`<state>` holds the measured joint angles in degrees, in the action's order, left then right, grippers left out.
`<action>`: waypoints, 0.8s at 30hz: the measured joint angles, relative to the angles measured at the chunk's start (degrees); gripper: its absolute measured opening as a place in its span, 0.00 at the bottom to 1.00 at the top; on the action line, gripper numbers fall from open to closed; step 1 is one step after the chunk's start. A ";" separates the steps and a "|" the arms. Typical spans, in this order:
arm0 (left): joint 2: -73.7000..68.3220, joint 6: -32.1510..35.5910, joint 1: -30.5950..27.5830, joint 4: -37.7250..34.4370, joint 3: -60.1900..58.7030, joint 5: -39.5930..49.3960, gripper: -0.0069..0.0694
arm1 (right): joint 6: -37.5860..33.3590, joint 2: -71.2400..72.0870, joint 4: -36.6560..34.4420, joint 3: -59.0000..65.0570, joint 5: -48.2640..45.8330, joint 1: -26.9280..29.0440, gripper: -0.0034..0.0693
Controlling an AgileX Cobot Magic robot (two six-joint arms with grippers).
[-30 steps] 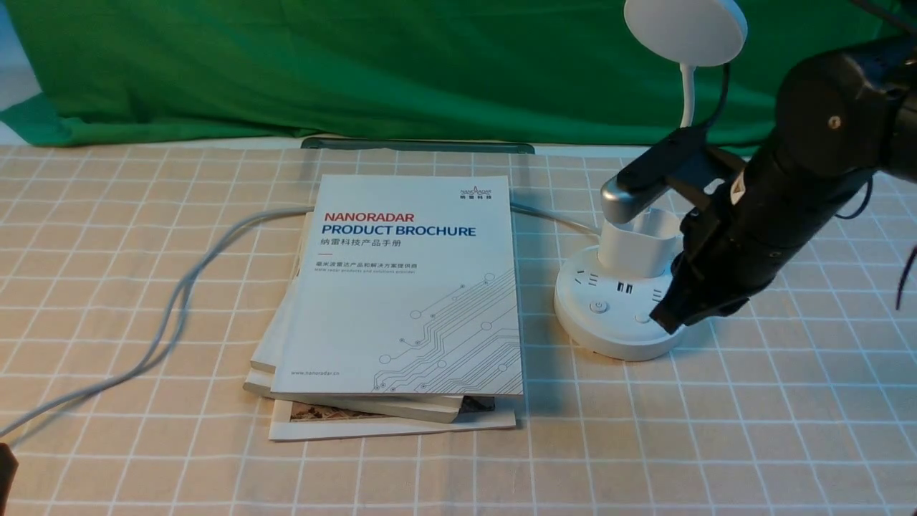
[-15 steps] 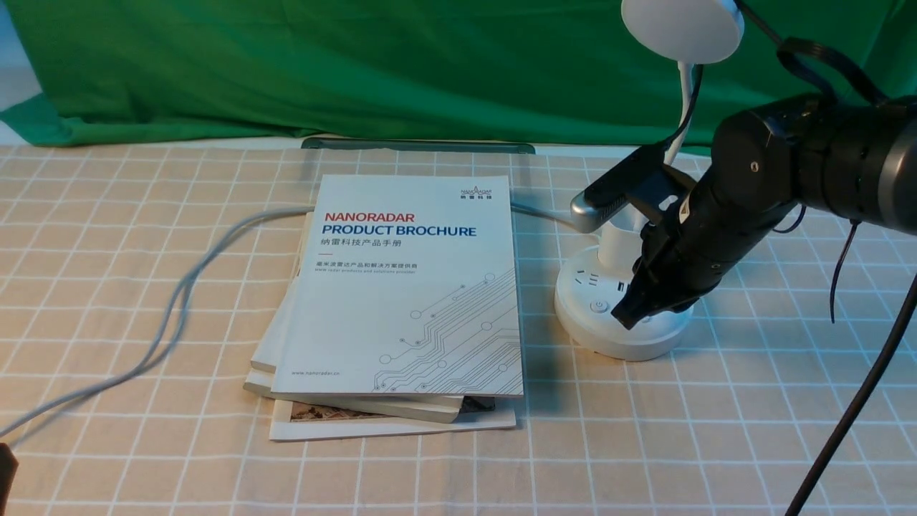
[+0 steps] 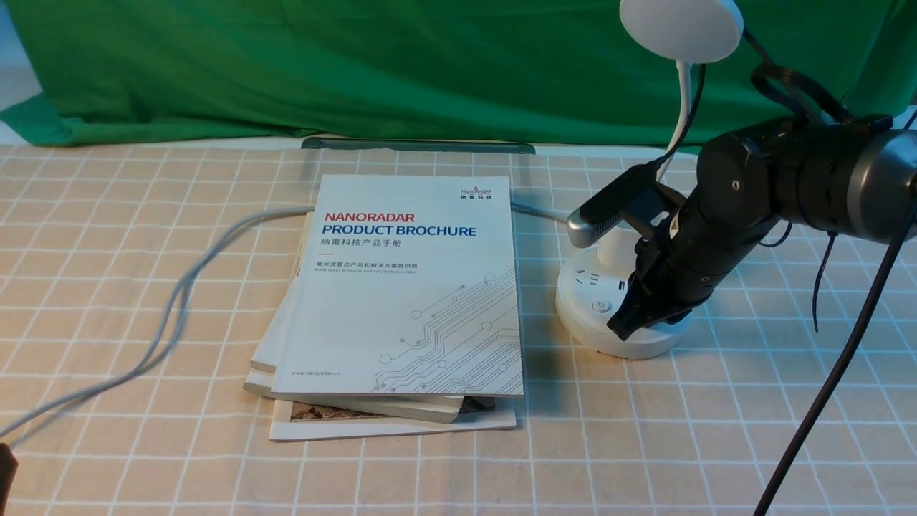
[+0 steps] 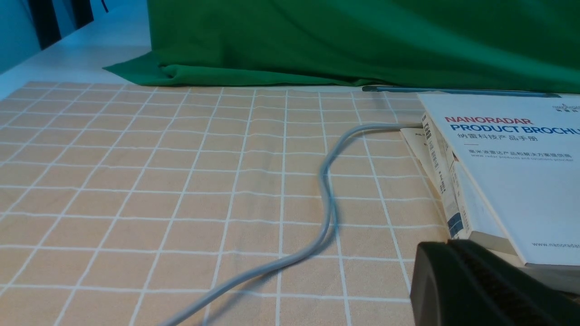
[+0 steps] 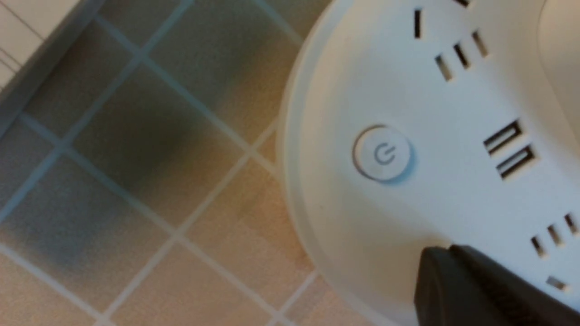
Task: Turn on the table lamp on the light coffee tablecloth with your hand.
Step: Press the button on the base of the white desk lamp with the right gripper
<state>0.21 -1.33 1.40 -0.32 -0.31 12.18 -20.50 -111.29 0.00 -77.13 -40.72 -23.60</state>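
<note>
Table lamp (image 3: 582, 326) stands on the light coffee tablecloth (image 3: 143, 430), at three o'clock of the brochure stack (image 3: 408, 287). Right pincer (image 3: 620, 330), pressed together into one blunt tip for poking, hovers over the base, four o'clock of the power button (image 3: 600, 306).

One table lamp (image 3: 584, 315), one light coffee tablecloth (image 3: 716, 430) and one green cloth (image 3: 358, 72). One stack of at least three brochures (image 3: 408, 287). One grey cable (image 4: 322, 176). One power button (image 5: 383, 154) and two USB slots (image 5: 507, 149) show. Two grippers: right gripper (image 3: 619, 332), left gripper (image 4: 446, 253).
</note>
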 joint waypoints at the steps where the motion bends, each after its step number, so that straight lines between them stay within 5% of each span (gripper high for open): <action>1: 0.00 0.00 0.00 0.00 0.00 0.00 0.12 | 0.00 -0.04 0.39 0.00 0.17 0.00 0.09; 24: 0.00 0.00 0.00 0.00 0.00 0.00 0.12 | 1.94 -0.30 4.04 0.00 3.27 0.00 0.09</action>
<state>0.21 -1.33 1.40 -0.32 -0.31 12.18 -18.56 -111.59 4.04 -77.13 -37.45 -23.60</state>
